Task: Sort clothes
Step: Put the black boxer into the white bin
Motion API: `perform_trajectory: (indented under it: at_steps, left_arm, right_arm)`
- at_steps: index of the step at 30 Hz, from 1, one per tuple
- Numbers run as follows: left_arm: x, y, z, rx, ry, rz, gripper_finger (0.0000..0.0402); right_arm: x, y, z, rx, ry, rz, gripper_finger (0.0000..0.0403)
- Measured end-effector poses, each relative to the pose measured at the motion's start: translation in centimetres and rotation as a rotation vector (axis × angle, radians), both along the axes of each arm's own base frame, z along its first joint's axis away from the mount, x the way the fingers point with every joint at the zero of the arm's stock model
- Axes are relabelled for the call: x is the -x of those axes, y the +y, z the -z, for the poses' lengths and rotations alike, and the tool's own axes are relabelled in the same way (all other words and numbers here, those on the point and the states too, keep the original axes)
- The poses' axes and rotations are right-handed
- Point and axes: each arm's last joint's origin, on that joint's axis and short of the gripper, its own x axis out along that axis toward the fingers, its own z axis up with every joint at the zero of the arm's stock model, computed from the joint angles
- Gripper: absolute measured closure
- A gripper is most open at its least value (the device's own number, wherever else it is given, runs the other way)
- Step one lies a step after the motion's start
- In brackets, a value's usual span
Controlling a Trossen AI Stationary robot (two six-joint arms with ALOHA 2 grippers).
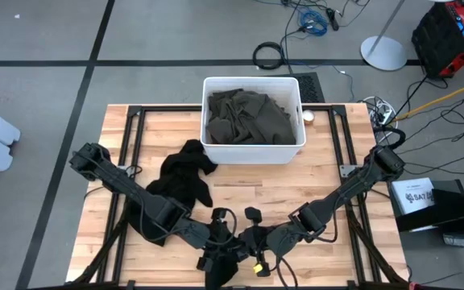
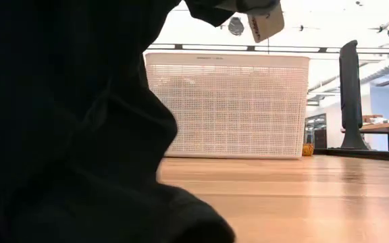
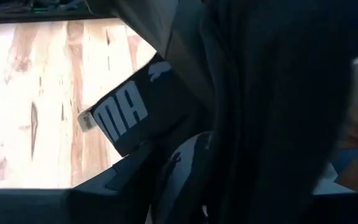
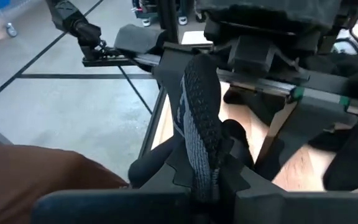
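A black garment is up between my two grippers at the table's near edge. In the low view it fills the left side. In the left wrist view it shows a black band with white letters. My left gripper is at this garment, close behind it. My right gripper is shut on dark knit cloth. A second black garment lies heaped on the table, left of centre. Dark olive-green clothes lie in the white bin. My right gripper pinches a narrow fold of the dark knit cloth between its two fingers. The cloth runs on from the fingers toward my left gripper's body. One layer or several, I cannot tell.
The white bin stands at the table's far middle and shows as a mesh wall in the low view. Bare wood lies on the table's right half. A paper tag hangs above in the low view. Cables and a red case lie on the floor beyond.
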Motion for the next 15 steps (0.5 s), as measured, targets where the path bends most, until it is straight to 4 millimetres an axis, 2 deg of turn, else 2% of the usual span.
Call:
perform_trajectory:
  at_steps: [5, 8, 11, 15]
  left_arm:
    - [-0.24, -0.06, -0.38, 0.018, -0.043, -0.001, 0.0181]
    - [-0.26, -0.13, -0.48, 0.022, -0.054, 0.004, 0.0200]
    - [-0.25, -0.15, -0.47, 0.011, -0.056, 0.022, 0.0253]
    - [-0.24, -0.20, -0.45, 0.033, -0.040, 0.091, 0.0357]
  right_arm:
    - [-0.04, -0.05, -0.09, 0.008, -0.004, 0.011, 0.0392]
    - [-0.02, -0.04, -0.07, 0.008, -0.001, 0.008, 0.0391]
    - [-0.01, -0.03, -0.07, 0.008, 0.000, 0.007, 0.0381]
    - [-0.02, -0.04, -0.07, 0.017, -0.003, 0.005, 0.0349]
